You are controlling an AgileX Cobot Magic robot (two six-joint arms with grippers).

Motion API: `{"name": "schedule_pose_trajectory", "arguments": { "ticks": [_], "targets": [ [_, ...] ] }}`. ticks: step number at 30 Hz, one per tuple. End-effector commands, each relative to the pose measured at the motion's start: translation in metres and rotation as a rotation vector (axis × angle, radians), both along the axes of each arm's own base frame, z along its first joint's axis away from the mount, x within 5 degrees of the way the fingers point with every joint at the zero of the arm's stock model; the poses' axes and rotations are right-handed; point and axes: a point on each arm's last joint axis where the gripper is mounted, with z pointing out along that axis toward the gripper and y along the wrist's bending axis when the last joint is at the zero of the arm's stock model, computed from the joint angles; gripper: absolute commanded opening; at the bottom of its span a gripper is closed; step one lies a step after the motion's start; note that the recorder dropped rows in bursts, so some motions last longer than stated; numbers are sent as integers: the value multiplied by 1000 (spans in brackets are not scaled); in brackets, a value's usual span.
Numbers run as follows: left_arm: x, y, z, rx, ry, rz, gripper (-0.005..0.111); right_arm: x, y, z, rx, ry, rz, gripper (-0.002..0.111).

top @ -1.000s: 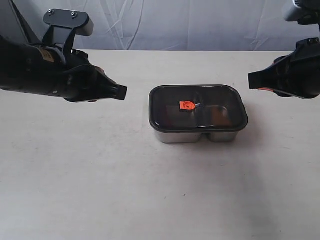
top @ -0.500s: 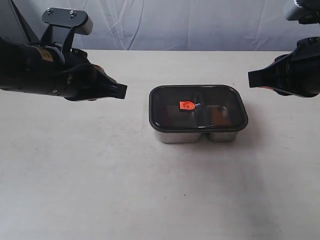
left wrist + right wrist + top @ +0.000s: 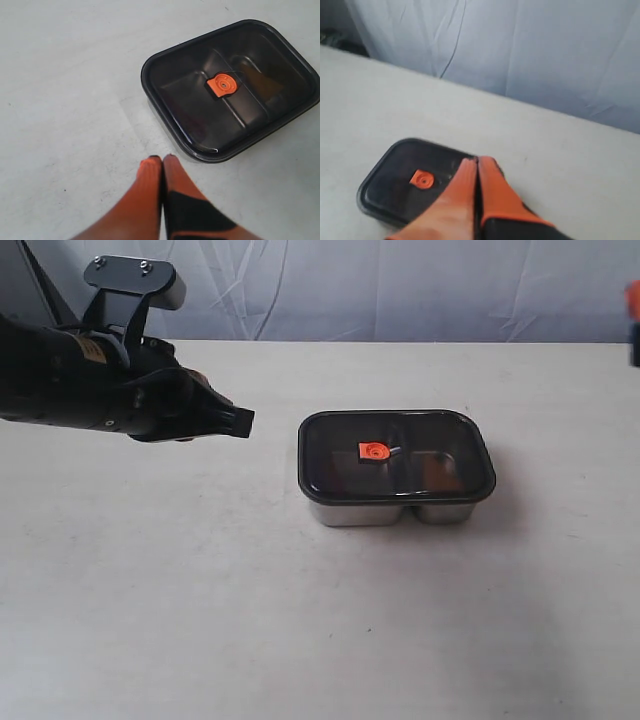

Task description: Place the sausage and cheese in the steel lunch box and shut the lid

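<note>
The steel lunch box (image 3: 360, 512) stands at the table's middle with the dark lid (image 3: 430, 440) seated flat on it and the orange valve (image 3: 373, 451) at the lid's centre. The sausage and cheese are hidden under the lid; only a faint brownish patch shows through it. My left gripper (image 3: 245, 422) hovers shut and empty a short way left of the box. In the left wrist view its tips (image 3: 162, 159) sit just short of the lid (image 3: 190, 100). My right gripper (image 3: 477, 161) is shut and empty, high above the lid (image 3: 395, 180).
Bare pale table (image 3: 300, 620) lies all round the box. A wrinkled grey-white cloth backdrop (image 3: 400, 285) hangs behind the table's far edge. Only a sliver of the right arm (image 3: 634, 325) shows at the right border of the exterior view.
The right arm has pulled up and away to the right, almost out of the exterior view. The left arm, box and lid have not moved.
</note>
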Motion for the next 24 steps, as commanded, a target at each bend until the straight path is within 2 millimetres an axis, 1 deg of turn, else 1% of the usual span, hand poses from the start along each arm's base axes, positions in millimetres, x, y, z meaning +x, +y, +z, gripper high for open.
{"name": "schedule_pose_trajectory", "arguments": {
  "ticks": [1,4,7,9,13,18,24],
  "targets": [
    [-1,1,2,0,-16,1,0,-50,-23,-2,21,-136,-136,-1],
    [-1,1,2,0,-16,1,0,-70,-26,-11,21,-160,-166,-1],
    [-1,1,2,0,-16,1,0,-81,-25,-18,64,-154,-170,-1],
    [-1,1,2,0,-16,1,0,-83,-25,-25,87,-139,-179,-1],
    [-1,1,2,0,-16,1,0,-81,-29,-49,137,-91,-239,-1],
    [-1,1,2,0,-16,1,0,-89,-38,-76,164,-66,-356,-1],
    [-1,1,2,0,-16,1,0,-95,-40,-95,135,-73,-366,-1]
  ]
}}
